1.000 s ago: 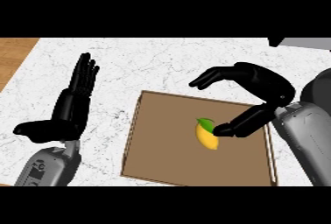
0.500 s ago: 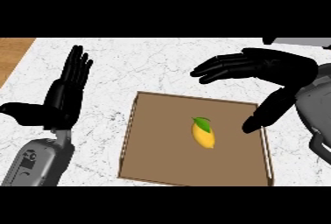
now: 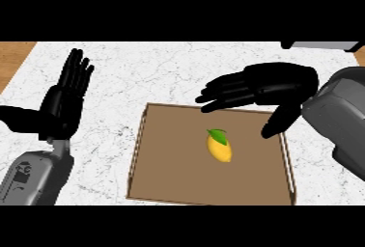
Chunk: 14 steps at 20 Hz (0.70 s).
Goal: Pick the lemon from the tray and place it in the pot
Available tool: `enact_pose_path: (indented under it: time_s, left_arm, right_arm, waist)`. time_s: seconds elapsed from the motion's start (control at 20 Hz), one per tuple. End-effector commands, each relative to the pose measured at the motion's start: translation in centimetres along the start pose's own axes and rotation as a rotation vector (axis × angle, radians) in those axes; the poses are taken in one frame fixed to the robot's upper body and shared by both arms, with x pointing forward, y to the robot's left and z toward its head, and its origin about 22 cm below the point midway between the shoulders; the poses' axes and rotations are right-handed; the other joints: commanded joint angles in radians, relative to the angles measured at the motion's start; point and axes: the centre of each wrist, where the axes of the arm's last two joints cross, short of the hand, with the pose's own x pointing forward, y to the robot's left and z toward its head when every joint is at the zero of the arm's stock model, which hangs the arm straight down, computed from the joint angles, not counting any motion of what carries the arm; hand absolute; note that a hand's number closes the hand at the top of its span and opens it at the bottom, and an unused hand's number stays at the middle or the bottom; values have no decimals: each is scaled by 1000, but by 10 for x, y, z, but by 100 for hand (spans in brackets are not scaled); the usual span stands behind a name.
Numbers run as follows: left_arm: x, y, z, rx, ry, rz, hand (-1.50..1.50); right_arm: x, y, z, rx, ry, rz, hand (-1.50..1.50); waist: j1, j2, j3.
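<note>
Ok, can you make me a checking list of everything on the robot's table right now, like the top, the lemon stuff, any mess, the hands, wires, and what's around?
Surface: white marbled counter; a wooden strip shows at the upper left edge.
Job's things: lemon, yellow with a green leaf, lies in the middle of the brown tray. No hand touches it. The pot cannot be made out.
Clutter: nothing seen.
Hands: right hand is open, over the tray's far edge, its thumb pointing down beside the lemon. Left hand is open, fingers up, resting at the left.
Cables: nothing seen.
Surroundings: a grey object is cut off at the top right; too little shows to tell what it is.
</note>
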Motion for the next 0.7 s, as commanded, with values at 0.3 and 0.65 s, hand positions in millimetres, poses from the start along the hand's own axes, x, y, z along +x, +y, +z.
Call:
enact_pose_path:
  time_s: [0.3, 0.65]
  left_arm:
    - [5, 5, 2, 20, 28, 0, 0]
    - [-5, 14, 3, 42, 22, 1, 0]
  right_arm:
    - [-40, 46, -31, 264, -52, -45, -150]
    - [-52, 82, -44, 274, -105, -32, -150]
  waist:
    - [-35, -13, -1]
    - [-52, -16, -1]
